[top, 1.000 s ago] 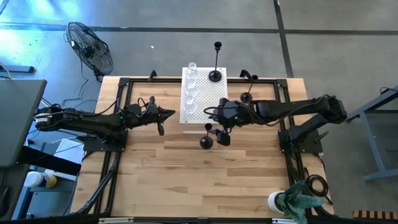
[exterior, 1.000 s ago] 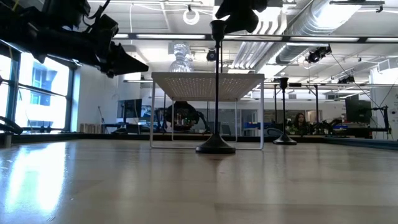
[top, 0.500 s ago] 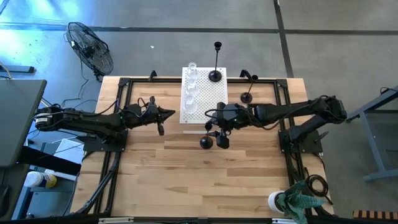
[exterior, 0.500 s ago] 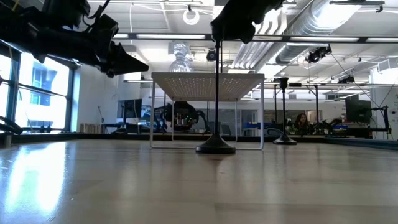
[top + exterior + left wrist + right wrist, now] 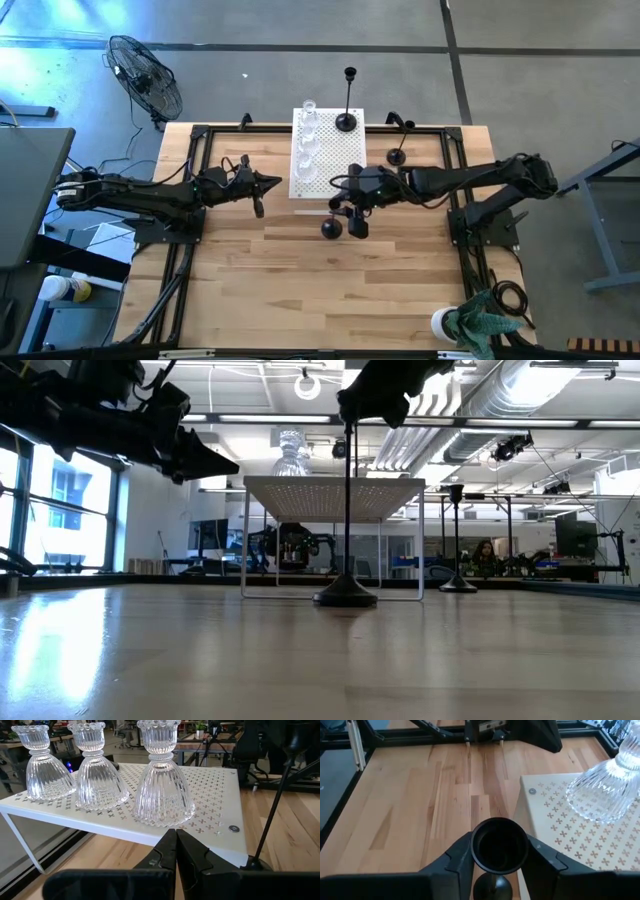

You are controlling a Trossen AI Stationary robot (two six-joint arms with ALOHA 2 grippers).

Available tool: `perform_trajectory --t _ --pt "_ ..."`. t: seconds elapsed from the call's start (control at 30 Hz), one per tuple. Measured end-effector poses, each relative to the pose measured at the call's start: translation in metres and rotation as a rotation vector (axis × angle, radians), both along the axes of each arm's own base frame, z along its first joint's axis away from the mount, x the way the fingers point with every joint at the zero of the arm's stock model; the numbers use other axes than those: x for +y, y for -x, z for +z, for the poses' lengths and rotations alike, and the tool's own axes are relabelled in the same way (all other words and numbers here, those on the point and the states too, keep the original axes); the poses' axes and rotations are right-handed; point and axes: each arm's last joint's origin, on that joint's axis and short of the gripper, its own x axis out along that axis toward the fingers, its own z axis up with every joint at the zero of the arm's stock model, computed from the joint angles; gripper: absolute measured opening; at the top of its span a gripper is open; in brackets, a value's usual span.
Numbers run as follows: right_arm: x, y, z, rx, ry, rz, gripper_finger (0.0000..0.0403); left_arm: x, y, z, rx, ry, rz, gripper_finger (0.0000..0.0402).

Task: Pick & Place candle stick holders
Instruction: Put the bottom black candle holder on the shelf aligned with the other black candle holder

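A tall black candle stick holder (image 5: pixel 347 510) stands upright on its round base near the white perforated board (image 5: pixel 325 165). My right gripper (image 5: pixel 499 851) is shut on the holder's cup, and it also shows in the high view (image 5: pixel 347 208). Three clear glass holders (image 5: pixel 162 780) stand on the board. Two more black holders (image 5: pixel 347 120) (image 5: pixel 397 156) stand at the board's far right and on the table beyond it. My left gripper (image 5: pixel 176 847) hangs shut and empty to the left of the board (image 5: pixel 258 206). My right gripper pinches the round cup (image 5: pixel 476 847) at the top of the black holder's stem between its two fingers (image 5: pixel 457 861), one on each side. It comes slanting down from the table's right. The holder stays upright, its domed base (image 5: pixel 346 597) on the table.
A fan (image 5: pixel 145 80) stands on the floor beyond the far left corner. Black frame rails (image 5: pixel 185 240) run along the table's left and right sides. Bare wood (image 5: pixel 320 290) lies toward the near edge.
My right gripper has come down a little and onto the black holder's top. In the low view the cup showed free beside it a second ago; the gripper covers it now. The holder has kept its place.
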Motion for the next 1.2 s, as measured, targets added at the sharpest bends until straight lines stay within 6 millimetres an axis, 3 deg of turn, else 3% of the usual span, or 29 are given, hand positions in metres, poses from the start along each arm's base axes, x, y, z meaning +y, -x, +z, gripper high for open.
perform_trajectory --t 0.1,0.27,0.6,0.93,1.07,1.2 --pt "0.0 -0.001 0.007 -0.019 -0.001 0.001 0.0124 0.0 0.0 0.0 0.0 0.0 0.0 0.0001" --pt "0.002 -0.003 0.035 -0.094 -0.076 0.016 0.0141 0.0 0.0 0.0 0.001 0.0 0.0 0.0001" --pt "-0.004 0.011 0.115 -0.13 -0.098 -0.038 0.0136 0.0 0.0 -0.001 0.008 0.002 0.0 0.0001" --pt "-0.06 0.045 0.177 -0.175 -0.017 -0.283 0.0135 0.0 0.0 -0.001 0.007 0.001 0.0 0.0001" --pt "-0.087 0.055 0.183 -0.177 -0.011 -0.347 0.0135 0.0 0.0 -0.001 0.006 0.001 0.0 0.0001" --pt "-0.114 0.062 0.176 -0.158 -0.036 -0.393 0.0135 0.0 0.0 0.0 0.005 0.001 0.0 0.0001"
